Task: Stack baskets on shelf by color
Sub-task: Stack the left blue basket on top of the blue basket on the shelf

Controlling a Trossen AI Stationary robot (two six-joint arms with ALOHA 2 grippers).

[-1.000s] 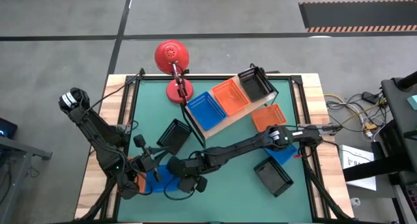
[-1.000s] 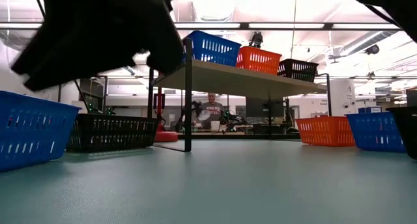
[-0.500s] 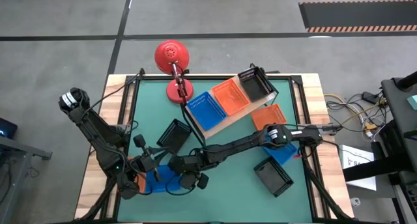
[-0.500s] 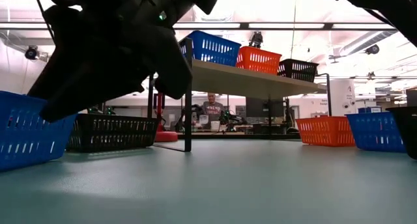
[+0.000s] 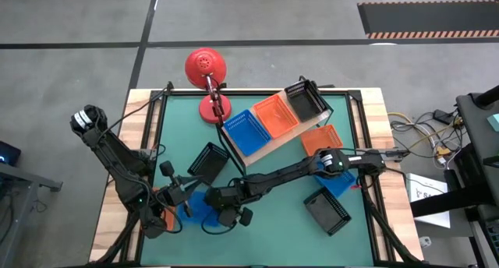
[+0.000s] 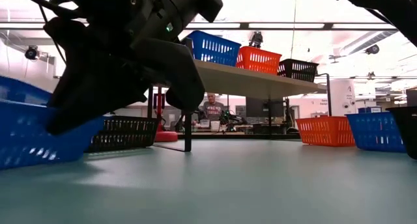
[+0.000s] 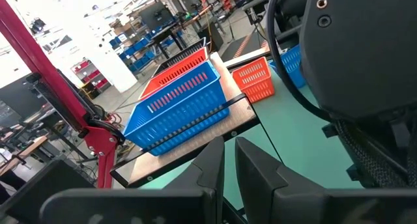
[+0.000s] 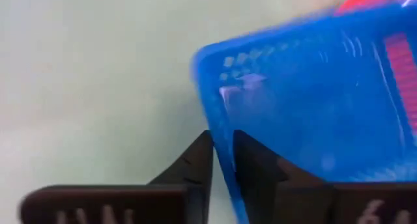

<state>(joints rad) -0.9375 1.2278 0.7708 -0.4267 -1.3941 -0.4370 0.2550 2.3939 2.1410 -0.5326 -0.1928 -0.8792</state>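
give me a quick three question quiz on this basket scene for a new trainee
1. True or false: three baskets sit on the shelf, one blue, one orange, one black.
2. What is the right tool gripping?
A. the rim of a blue basket
B. the red lamp
C. a black basket
3. Fill in: in the high view, the black basket on the mat nearest the left arm lies beside the ____ end of the shelf.

Key
1. True: blue basket, orange basket, black basket.
2. A; its fingers close over the rim in the right wrist view.
3. Blue.
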